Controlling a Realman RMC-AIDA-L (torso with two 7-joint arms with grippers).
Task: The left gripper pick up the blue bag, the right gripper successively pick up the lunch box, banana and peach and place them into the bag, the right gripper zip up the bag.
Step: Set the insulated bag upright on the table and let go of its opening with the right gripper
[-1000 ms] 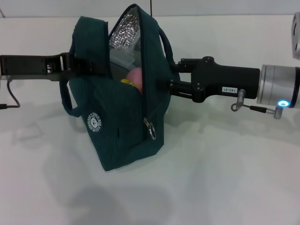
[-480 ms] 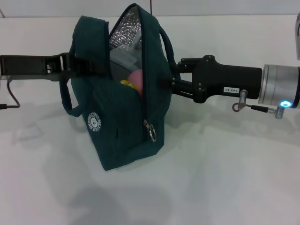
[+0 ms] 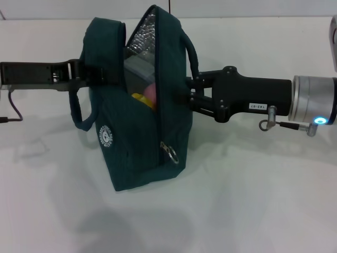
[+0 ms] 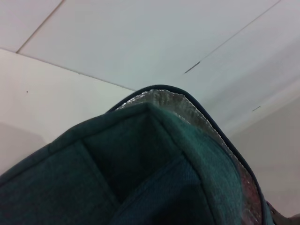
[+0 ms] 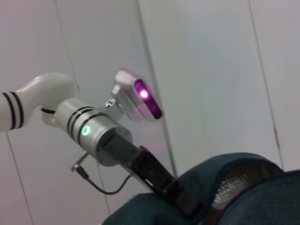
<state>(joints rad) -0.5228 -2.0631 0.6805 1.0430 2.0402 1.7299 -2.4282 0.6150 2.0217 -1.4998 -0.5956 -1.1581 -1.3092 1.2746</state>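
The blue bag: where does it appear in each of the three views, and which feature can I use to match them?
Head view: the blue bag stands centre-left, held between both arms.
Left wrist view: it fills the lower part.
Right wrist view: only its top shows along the lower edge.
Shared landmark: the silver lining inside the open top.

A plain white surface point(image 3: 237, 200) fills nearly the whole head view, smooth and matte, with soft grey shadows lying across its near part. Along its far edge a pale wall point(image 3: 237, 8) rises, split by one thin dark vertical seam. The wrist views show more of the wall as large white panels point(image 4: 140, 42) parted by thin straight joints, evenly lit.
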